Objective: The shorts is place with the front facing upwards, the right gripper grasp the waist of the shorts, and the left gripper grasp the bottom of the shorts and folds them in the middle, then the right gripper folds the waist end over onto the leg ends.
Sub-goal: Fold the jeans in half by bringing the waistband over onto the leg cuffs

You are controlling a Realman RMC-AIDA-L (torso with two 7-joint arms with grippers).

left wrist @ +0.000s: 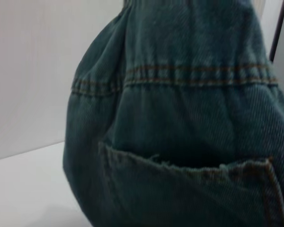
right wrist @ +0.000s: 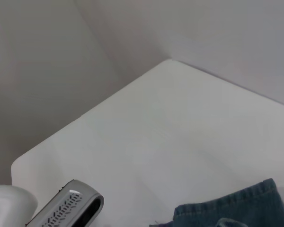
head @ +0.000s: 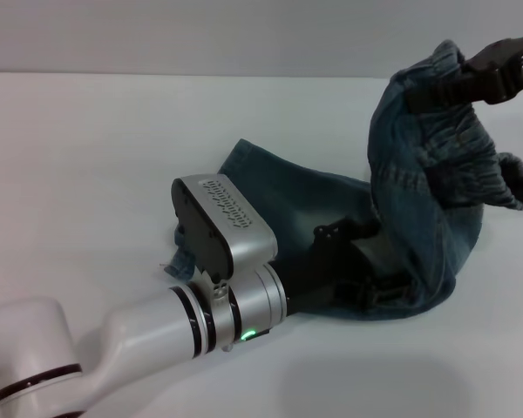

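The blue denim shorts [head: 288, 187] lie on the white table [head: 87, 157] with their right part pulled up in the air. My right gripper [head: 472, 74], at the upper right of the head view, is shut on the ruffled waist [head: 466, 148] and holds it high above the table. My left gripper [head: 366, 261] rests low on the flat denim under the raised fold. The leg ends [head: 235, 157] point to the left, partly hidden behind my left wrist's grey camera housing [head: 222, 222]. The left wrist view is filled with denim [left wrist: 180, 118] and a stitched seam [left wrist: 194, 73].
The table's back edge meets a pale wall [head: 200, 35]. In the right wrist view a corner of denim [right wrist: 227, 208] and the left camera housing [right wrist: 71, 208] show on the bare table [right wrist: 170, 123].
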